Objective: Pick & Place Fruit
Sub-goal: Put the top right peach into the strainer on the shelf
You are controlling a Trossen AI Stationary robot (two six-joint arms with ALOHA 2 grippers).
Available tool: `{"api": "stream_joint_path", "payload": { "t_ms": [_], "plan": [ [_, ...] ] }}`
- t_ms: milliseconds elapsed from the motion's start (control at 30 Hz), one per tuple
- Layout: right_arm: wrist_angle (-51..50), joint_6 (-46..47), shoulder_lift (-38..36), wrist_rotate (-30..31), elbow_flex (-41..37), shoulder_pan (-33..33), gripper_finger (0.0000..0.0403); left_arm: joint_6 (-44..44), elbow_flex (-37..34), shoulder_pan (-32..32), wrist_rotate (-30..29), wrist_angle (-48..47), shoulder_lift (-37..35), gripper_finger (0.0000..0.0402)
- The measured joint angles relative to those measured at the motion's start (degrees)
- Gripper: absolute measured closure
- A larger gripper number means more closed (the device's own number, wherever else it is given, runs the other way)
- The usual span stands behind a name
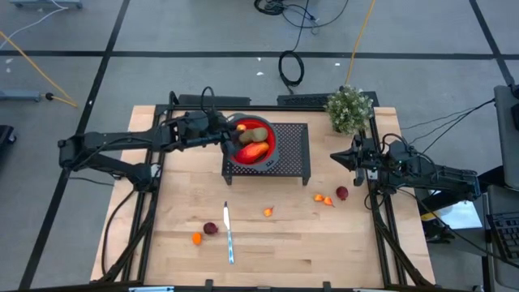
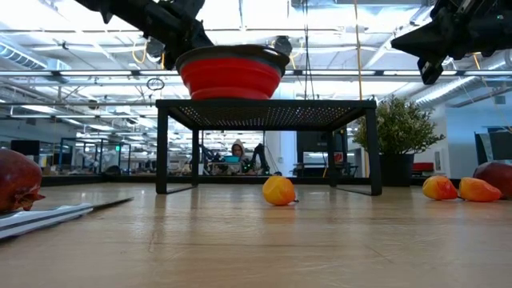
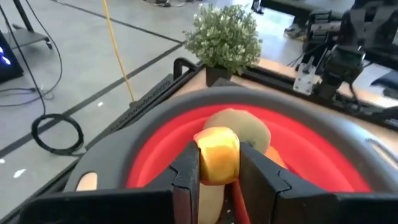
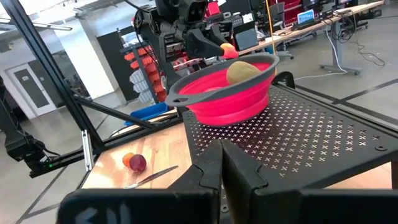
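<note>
The left gripper (image 3: 217,165) hovered over the bowl (image 1: 271,138) on the rack (image 1: 296,154), pinching a small orange fruit (image 3: 217,155). To finish well, it should open only while the fruit hung inside the rim. The right gripper (image 1: 334,156) waited at the right, fingers pressed together, empty.

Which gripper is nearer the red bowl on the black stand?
Left. The left gripper hangs over the red bowl, shut on a small yellow-orange fruit. The right gripper waits shut beyond the black stand, near the plant.
</note>
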Motion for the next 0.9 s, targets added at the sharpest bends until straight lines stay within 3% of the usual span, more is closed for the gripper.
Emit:
{"api": "stream_joint_path", "payload": {
  "t_ms": [900],
  "plan": [
    [0.03,0.04,-0.01,2.6,0.0,-0.02,0.0403,2.09,-0.01,0.13,-1.23,-1.49,2.95,0.0323]
  ]
}}
